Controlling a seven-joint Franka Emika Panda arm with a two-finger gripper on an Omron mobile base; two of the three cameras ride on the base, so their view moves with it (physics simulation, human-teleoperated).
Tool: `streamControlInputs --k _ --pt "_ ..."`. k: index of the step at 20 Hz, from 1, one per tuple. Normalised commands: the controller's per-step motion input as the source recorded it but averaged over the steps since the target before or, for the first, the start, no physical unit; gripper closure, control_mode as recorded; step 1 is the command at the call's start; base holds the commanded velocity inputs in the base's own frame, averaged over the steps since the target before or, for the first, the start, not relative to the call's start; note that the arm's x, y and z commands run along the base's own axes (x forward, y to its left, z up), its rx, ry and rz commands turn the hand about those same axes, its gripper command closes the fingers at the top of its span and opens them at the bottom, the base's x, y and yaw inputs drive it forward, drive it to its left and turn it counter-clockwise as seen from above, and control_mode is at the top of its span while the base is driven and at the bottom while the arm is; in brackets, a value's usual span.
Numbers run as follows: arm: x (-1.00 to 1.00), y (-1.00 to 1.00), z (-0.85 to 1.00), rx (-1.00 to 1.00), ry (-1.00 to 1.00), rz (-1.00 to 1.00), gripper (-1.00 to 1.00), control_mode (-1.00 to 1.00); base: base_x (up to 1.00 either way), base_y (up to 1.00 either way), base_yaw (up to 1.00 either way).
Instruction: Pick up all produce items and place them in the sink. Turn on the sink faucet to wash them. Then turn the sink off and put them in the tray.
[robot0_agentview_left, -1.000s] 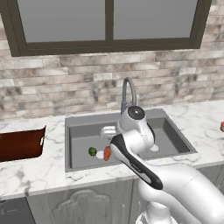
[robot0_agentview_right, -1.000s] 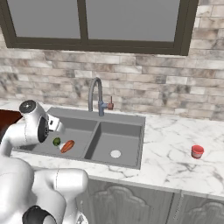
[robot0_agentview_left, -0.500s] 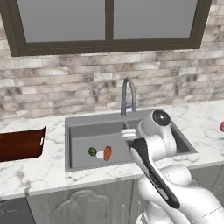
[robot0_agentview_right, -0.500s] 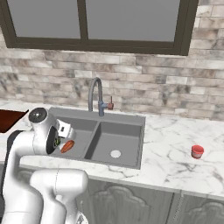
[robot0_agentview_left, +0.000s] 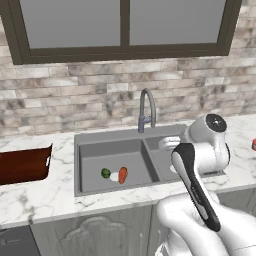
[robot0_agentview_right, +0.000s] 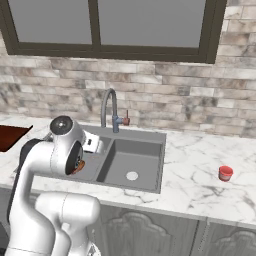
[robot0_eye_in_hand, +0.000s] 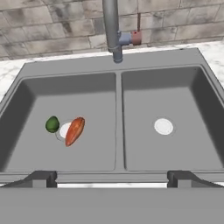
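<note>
The marble bench (robot0_agentview_left: 40, 200) runs under the window, well beyond the gripper on both sides. Set into it, straight ahead of and below the gripper (robot0_eye_in_hand: 112, 178), is the dark grey double-basin sink (robot0_eye_in_hand: 117, 113), its near rim just past the fingertips (robot0_eye_in_hand: 43, 178). The gripper stands wide, its two tips far apart, with nothing between them.

The tray (robot0_agentview_left: 22, 164) sits on the bench far off to the gripper's left, well apart from the sink.

The sink faucet (robot0_eye_in_hand: 112, 30) rises from the far rim of the sink, directly across from the gripper, its spout ending above the divider between the basins.

In the basin ahead and to the left of the gripper lies the orange-red vegetable (robot0_eye_in_hand: 74, 130), resting partly over the pale drain (robot0_eye_in_hand: 64, 130). The round green fruit (robot0_eye_in_hand: 52, 124) sits just beside it, further left. The basin ahead and to the right holds a bare pale drain.

A small red cup (robot0_agentview_right: 225, 173) stands on the bench well off to the gripper's right.
</note>
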Motion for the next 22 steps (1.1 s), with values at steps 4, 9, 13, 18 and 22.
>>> streamControlInputs --k 4,9,13,18,22 --pt "0.11 -0.69 0.00 0.06 -0.03 0.00 -1.00 -1.00 0.00 0.00 0.00" --pt "0.28 -0.60 -0.01 0.06 -0.02 0.00 -1.00 -1.00 0.00 0.00 0.00" --pt "0.18 -0.50 0.00 0.05 -0.10 0.01 -1.00 -1.00 0.00 0.00 0.00" --pt "0.25 -0.35 0.01 0.03 -0.15 0.02 -1.00 -1.00 0.00 0.00 0.00" --pt "0.13 -0.08 0.00 0.01 -0.12 0.02 -1.00 -1.00 0.00 0.00 0.00"
